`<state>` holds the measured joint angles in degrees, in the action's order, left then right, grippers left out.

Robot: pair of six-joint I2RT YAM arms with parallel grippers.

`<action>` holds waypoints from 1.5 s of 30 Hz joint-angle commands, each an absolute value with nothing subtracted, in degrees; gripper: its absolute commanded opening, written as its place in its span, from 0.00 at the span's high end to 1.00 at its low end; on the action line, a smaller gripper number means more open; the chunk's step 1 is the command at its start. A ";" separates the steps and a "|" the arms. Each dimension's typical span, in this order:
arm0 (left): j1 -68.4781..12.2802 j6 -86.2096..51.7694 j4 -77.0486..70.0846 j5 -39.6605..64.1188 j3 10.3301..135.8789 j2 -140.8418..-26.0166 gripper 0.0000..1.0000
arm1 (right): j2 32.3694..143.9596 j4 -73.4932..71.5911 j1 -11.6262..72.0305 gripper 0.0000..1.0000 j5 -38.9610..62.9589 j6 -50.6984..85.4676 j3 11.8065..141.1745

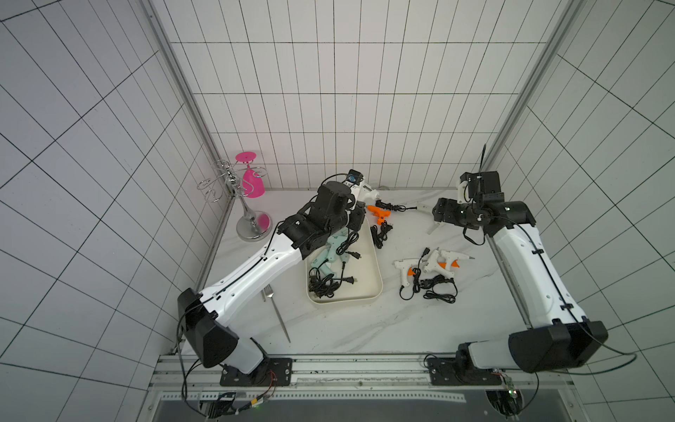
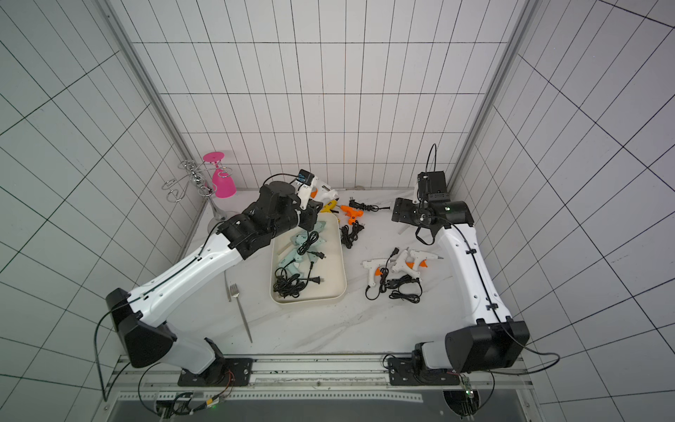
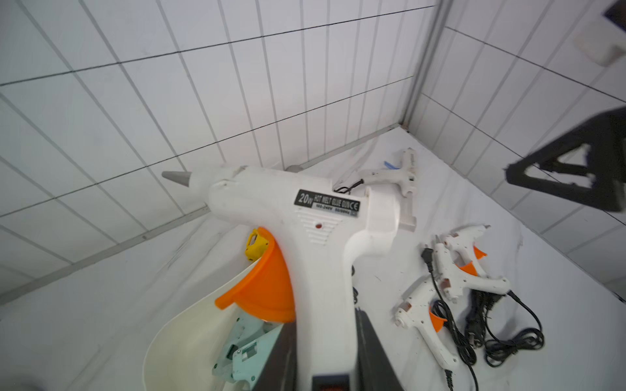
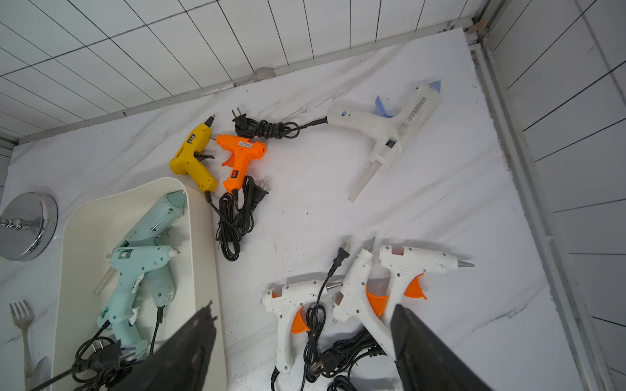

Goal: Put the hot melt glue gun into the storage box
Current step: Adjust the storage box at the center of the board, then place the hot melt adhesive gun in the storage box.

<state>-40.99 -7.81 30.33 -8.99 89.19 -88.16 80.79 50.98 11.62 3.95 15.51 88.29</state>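
the left gripper is pinched on the handle of a white hot melt glue gun with an orange trigger. its dark fingers press both sides of the grip, set only as far apart as the handle is thick. the gun hangs in the air over the far end of the storage box, its nozzle towards the back wall. in both top views it shows just beyond the left wrist.

the right gripper has its fingers spread wide and holds nothing. it hovers over the table, apart from every gun.

counted: two mint glue guns lie in the box with their black cords. on the table lie six more — one yellow and one orange touching just beyond the box's far end, one large white gun with a blue trigger, and three small white guns with orange triggers bunched together with their cords. with the held one, that makes nine. there is also one fork and one pink glass hung upside down on a chrome rack.
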 commanded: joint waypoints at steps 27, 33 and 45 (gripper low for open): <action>-38.23 -37.10 31.21 -10.77 94.54 -122.97 0.92 | 82.47 48.55 11.18 0.17 5.04 15.93 74.36; -38.07 -39.20 31.68 -10.15 93.09 -125.07 0.87 | 84.42 50.58 10.11 0.17 1.25 17.51 72.21; -36.83 -42.36 30.41 -6.09 89.58 -127.17 0.71 | 85.35 48.58 9.95 0.19 3.45 20.13 68.17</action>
<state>-37.39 -41.39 23.75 -8.93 93.69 -122.87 85.65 48.62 10.33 3.77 19.16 69.78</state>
